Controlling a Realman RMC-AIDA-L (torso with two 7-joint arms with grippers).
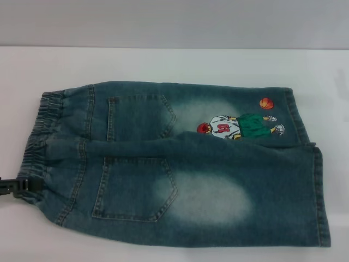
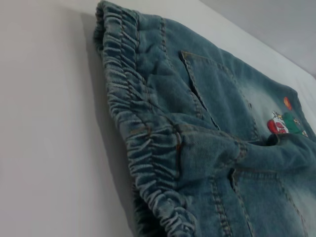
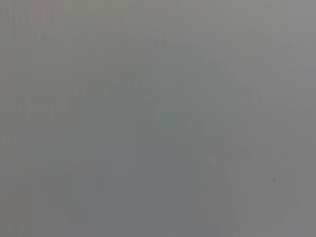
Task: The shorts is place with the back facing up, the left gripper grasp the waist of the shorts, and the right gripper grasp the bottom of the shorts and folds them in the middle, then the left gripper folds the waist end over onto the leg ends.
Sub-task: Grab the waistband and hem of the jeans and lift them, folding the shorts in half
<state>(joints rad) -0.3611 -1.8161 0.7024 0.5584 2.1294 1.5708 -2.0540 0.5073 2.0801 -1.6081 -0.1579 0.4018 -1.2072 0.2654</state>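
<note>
Shorts (image 1: 180, 164) lie flat on the white table (image 1: 163, 63), back up, not yet folded lengthwise: the legs lie side by side, both pockets showing, cartoon print (image 1: 240, 126) peeking out past the near leg. Left gripper (image 1: 16, 186) sits at the left edge of the head view, tips right at the near end of the waist (image 1: 38, 136); only a sliver of black claw shows, so I cannot tell whether the jaws are spread or pinched, or whether any denim is between them. Right gripper is out of every view; its wrist camera sees only blank grey surface, so it looks parked. Leg ends (image 1: 319, 191) are well apart from the jaws, on the opposite side of the garment. My read is that the lengthwise fold comes next, then the waist-over-hems fold. Risks: the waistband is two stacked puckered layers, so a shallow bite at that corner likely catches only the top one and leaves the bottom one behind on lift. Grabbing at the near corner rather than mid-band probably drags the far side skewed. Stiff denim may also slide on the smooth table instead of creasing.
</note>
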